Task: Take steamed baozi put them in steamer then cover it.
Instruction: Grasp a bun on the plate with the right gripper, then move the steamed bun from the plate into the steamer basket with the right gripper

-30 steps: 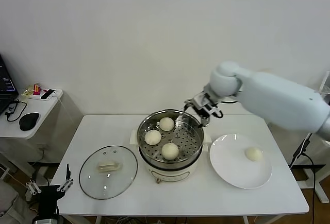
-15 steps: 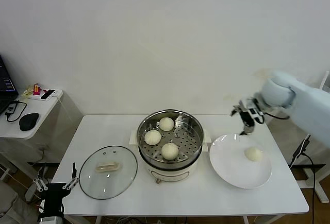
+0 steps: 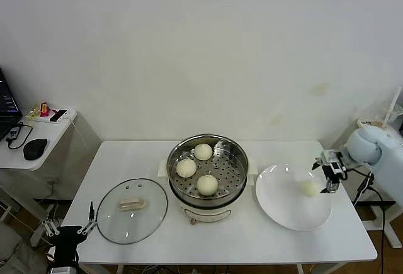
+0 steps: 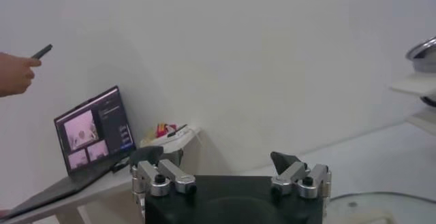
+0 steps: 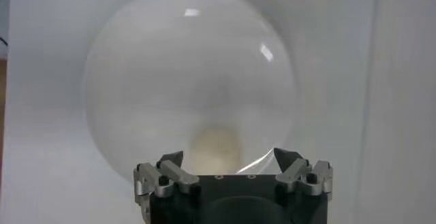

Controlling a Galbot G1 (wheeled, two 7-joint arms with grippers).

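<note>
Baozi, one small round cream-white dough bun (image 3: pixel 309 188), sits alone on the flat white plate (image 3: pixel 283 208) beside the shiny steel steamer (image 3: pixel 208 172), so the empty, wide-open right gripper (image 3: pixel 329 174) should drop straight over it and squeeze softly.

I see cream-white buns (image 3: pixel 198 152) on the shiny steel steamer (image 3: pixel 208 168) with its dotted tray, a clear lid (image 3: pixel 132 210) with cream handle, a white plate (image 3: pixel 284 208), white counter (image 3: pixel 252 236).
</note>
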